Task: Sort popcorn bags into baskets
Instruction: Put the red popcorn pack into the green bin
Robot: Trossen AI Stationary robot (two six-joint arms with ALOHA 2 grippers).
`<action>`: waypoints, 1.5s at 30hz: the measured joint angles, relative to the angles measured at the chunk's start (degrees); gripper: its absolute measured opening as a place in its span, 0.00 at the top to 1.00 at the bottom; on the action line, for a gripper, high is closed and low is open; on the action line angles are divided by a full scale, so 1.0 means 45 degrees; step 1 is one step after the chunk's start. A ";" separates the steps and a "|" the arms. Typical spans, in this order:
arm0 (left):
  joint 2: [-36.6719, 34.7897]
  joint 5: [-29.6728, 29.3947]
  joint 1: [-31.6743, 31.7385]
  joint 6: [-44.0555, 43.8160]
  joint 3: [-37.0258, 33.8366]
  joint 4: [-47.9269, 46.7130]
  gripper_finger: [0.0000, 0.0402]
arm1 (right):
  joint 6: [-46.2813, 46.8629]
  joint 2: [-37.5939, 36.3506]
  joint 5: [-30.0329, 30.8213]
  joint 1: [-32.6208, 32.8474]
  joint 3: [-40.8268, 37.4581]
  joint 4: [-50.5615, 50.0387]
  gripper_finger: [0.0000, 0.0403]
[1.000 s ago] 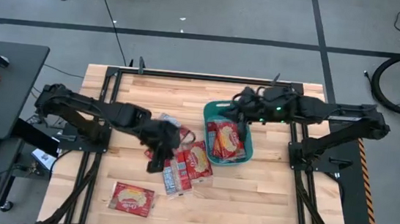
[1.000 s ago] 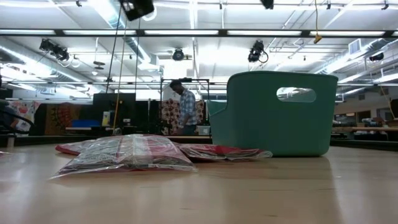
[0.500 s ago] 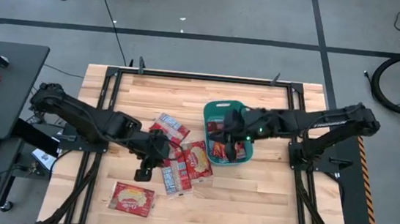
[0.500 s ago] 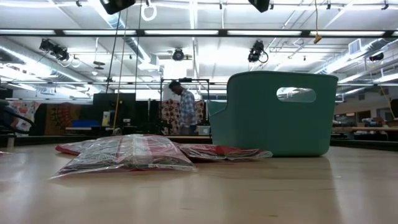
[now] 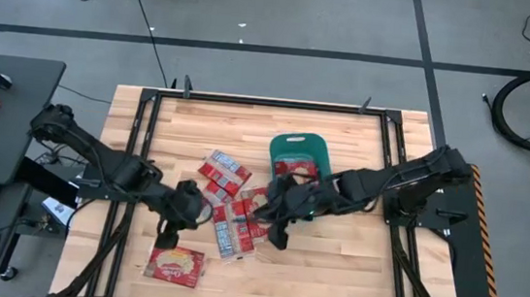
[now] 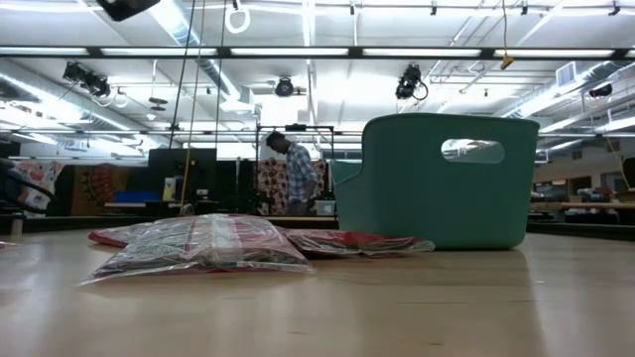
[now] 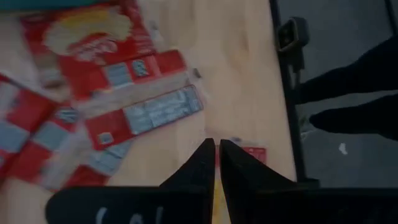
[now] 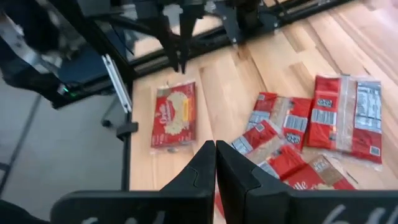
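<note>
Counter [image 5: 332, 262]: pale wooden planks.
Basket [image 5: 305, 149]: teal plastic, rounded, partly hidden by right arm.
Bags [image 5: 228, 176]: flat, glossy red.
Left hand [image 5: 171, 238]: closed, empty.
Right hand [image 5: 275, 235]: closed, empty.

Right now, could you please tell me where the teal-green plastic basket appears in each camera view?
High view: teal-green plastic basket right of centre, its near end under the right arm.
Low view: basket upright, right of centre.
Left wrist view: only a teal sliver along one edge, probably its wall.
Right wrist view: not in it.
Shared landmark: the scattered red popcorn bags beside it.
</note>
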 joint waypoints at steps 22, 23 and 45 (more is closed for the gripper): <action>-0.0339 -0.1706 -0.4282 -0.5454 -0.4415 0.4027 0.90 | 0.1790 0.3419 0.0201 0.0565 0.2409 -0.1580 0.96; -0.0250 -0.1671 -0.4402 -0.5641 -0.4427 0.4038 0.87 | 0.1878 0.3543 0.0174 0.0570 0.2409 -0.1544 0.96; 0.3366 -0.1689 -0.7518 -0.6763 -0.3959 0.4310 0.48 | 0.2855 0.3906 -0.0051 0.0582 0.2394 -0.1163 0.96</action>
